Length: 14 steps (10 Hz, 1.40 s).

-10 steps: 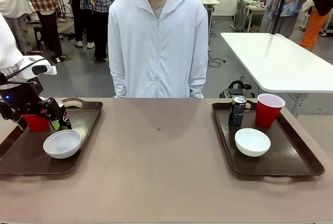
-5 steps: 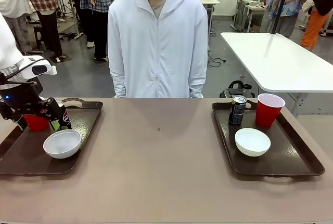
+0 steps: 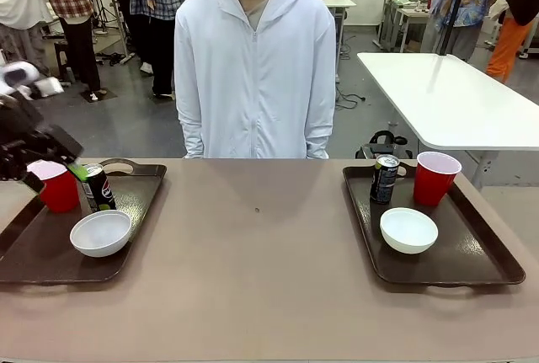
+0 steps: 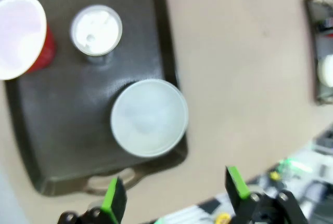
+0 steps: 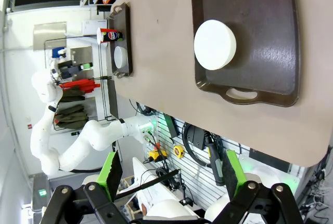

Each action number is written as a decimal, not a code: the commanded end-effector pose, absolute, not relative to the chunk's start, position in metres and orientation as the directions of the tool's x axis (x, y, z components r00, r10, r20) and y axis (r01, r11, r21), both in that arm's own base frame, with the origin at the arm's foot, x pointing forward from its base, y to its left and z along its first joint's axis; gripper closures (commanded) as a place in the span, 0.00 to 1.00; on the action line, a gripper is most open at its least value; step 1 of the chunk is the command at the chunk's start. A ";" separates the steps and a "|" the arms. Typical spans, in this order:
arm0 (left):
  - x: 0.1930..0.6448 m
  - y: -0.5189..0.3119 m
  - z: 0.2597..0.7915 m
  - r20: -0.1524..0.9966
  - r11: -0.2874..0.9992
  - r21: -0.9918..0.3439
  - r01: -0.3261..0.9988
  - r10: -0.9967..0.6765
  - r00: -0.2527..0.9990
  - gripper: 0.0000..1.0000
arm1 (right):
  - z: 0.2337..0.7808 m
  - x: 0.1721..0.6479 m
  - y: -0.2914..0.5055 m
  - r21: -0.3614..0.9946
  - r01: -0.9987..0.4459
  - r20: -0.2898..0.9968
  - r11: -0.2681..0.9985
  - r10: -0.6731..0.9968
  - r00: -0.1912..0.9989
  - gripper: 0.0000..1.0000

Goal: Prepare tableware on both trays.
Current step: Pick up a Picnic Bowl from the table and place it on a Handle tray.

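On the left tray [image 3: 135, 199] stand a red cup [image 3: 59, 188], a black can [image 3: 99, 187] and a white bowl [image 3: 101, 232]. My left gripper [image 3: 55, 175] hangs blurred above the tray's far left corner, open and holding nothing. From the left wrist view I look down on the cup [image 4: 21, 34], the can [image 4: 96, 30] and the bowl [image 4: 149, 117] on the tray [image 4: 62, 109], with the open gripper [image 4: 175, 193] over the tray's near rim. The right tray [image 3: 472, 245] carries a can [image 3: 385, 178], a red cup [image 3: 437, 178] and a bowl [image 3: 408, 230]. My right gripper [image 5: 171, 174] is open, high off the table.
A person in a white hoodie [image 3: 255, 68] stands at the table's far edge, hands off the table. The brown tabletop [image 3: 257, 245] lies between the trays. In the right wrist view the right tray [image 5: 270, 42], its bowl [image 5: 215, 44] and the far left tray [image 5: 126, 42] show.
My left gripper has let go of the black can, lifted and drawn back to the left. The can stays upright on the left tray beside the red cup.
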<state>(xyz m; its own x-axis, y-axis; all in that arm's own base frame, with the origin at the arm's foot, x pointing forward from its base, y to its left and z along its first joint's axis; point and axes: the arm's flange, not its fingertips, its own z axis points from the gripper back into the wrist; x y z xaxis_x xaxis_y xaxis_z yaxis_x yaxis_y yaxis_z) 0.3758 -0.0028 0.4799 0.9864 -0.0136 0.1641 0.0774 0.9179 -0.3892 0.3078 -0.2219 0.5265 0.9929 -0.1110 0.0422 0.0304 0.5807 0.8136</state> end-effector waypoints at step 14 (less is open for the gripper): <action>0.328 0.187 0.495 0.216 0.615 -0.788 0.024 0.239 0.947 0.00 | 0.525 0.307 -0.221 0.821 0.013 0.056 0.571 -0.102 0.993 0.00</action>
<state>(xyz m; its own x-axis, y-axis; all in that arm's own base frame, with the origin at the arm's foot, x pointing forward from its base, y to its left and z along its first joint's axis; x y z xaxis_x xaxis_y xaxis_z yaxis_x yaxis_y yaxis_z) 0.3311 0.1875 0.4939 0.9492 0.2438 0.1990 0.0032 0.6250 -0.7806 0.3077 -0.2218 0.5264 0.9929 -0.1110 0.0419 0.0306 0.5808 0.8135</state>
